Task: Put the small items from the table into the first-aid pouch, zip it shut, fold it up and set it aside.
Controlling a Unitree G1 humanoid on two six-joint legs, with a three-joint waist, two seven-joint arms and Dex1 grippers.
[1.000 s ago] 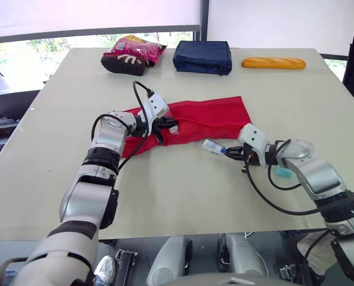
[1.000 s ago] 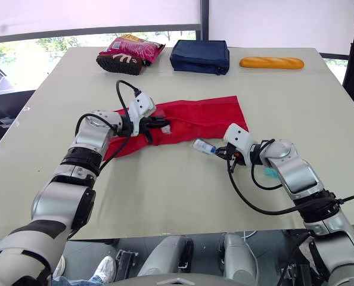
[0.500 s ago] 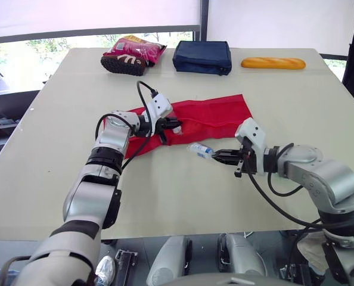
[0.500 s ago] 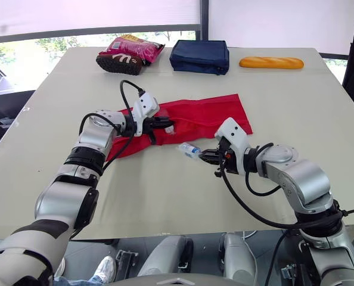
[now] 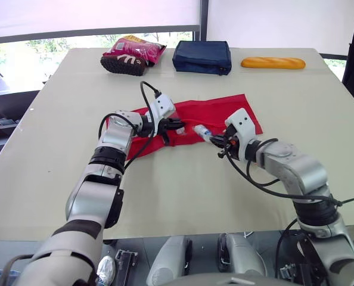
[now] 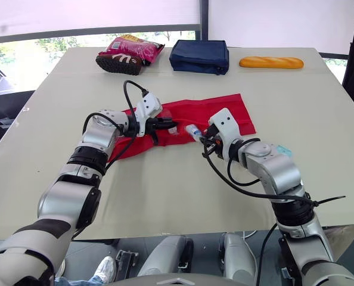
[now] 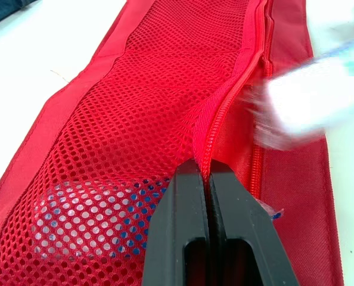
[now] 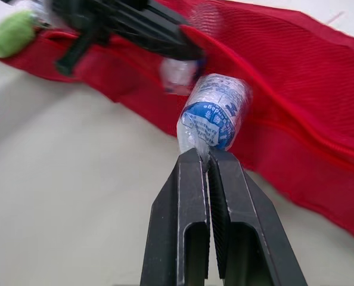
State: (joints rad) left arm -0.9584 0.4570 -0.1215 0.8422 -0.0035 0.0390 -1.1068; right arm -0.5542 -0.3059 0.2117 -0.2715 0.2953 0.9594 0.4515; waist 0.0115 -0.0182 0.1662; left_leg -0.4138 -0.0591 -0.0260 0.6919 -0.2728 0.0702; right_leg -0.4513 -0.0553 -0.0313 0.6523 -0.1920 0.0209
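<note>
Left eye view: the right pincer (image 5: 216,142), clamped on a wrapped bandage roll (image 5: 202,131), has carried it from the bare desk (image 5: 165,196) to the red pouch (image 5: 224,113), at 3 o'clock of the left pincer (image 5: 176,126). Left wrist view: that pincer pinches the zip edge (image 7: 224,113), fully closed. Right wrist view: the roll faces the pouch; insertion is probably next.

text: none legible | wrapped roll (image 8: 211,113) label: print blurred
</note>
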